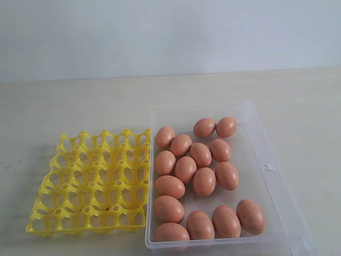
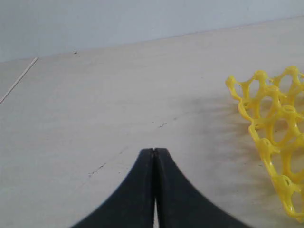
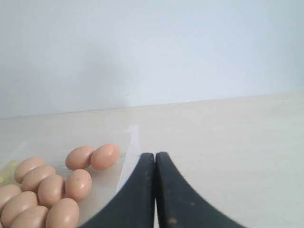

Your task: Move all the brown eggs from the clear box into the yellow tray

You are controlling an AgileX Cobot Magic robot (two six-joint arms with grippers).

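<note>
Pale tabletop [image 1: 298, 106] backed by a plain light wall [image 1: 160, 32] is seen, and on it the clear box [image 1: 250, 114] is set with its long side running away from the camera. The yellow tray [image 1: 88, 184] is laid just beside its left wall, apparently touching, probably so that each carry is kept short. All sixteen brown eggs [image 1: 185, 169] are found in the box and no tray cell is filled, so the task is judged not begun. They are lying on their sides, as loose ovals on a flat floor must, crowded toward the tray-side wall and the near end, many touching. Long axes are kept level with the floor: most in the middle cluster are pointed roughly near-to-far with a slight lean, while those by the near left corner are turned more crosswise. Neither arm is shown in the exterior view. The left gripper [image 2: 153, 151] is seen pressed together and empty above bare table near a tray corner. The right gripper [image 3: 155, 155] is likewise pressed together and empty by the box's edge.
</note>
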